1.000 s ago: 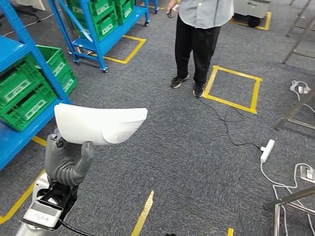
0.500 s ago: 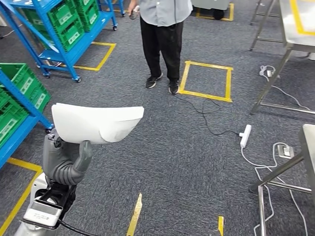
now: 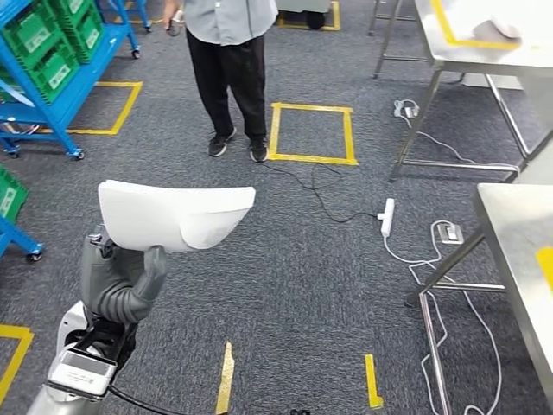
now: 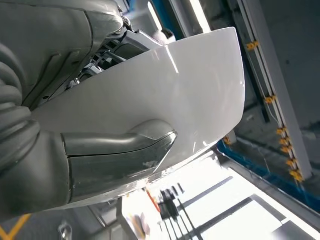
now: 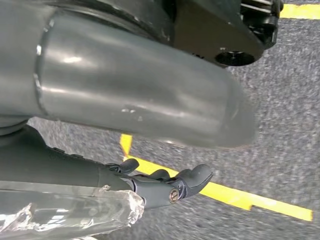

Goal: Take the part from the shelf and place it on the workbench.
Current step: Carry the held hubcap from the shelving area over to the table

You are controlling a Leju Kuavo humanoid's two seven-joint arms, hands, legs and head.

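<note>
Left hand: the left hand (image 3: 121, 281) gripped the white part (image 3: 173, 214), thumb (image 4: 124, 145) pressed flat against its glossy underside, seen close in the left wrist view (image 4: 177, 95).
Part: it was carried level above the hand, its wide end over the wrist and its tapered end pointing away to the hand's right, above grey carpet (image 3: 307, 285).
Right hand: the right hand (image 5: 166, 182) hung over carpet and a yellow tape line (image 5: 234, 196); its dark fingers (image 5: 188, 179) lay nearly straight and apart, with nothing held.
Bench: a steel bench (image 3: 522, 251) stood well off to the right of the left hand, its near corner bare metal with a patch of yellow tape; a second bench (image 3: 482, 47) stood farther off, beyond it.
Shelf: a blue shelf (image 3: 62, 99) with green crates (image 3: 46, 47) stood well ahead of the hand, to its left.
Person: a person (image 3: 228, 69) in a grey shirt and black trousers stood ahead of the hand, beside a yellow taped square (image 3: 312, 133).
Floor: a white power strip (image 3: 386, 216) and trailing cables lay between the person and the near bench.
</note>
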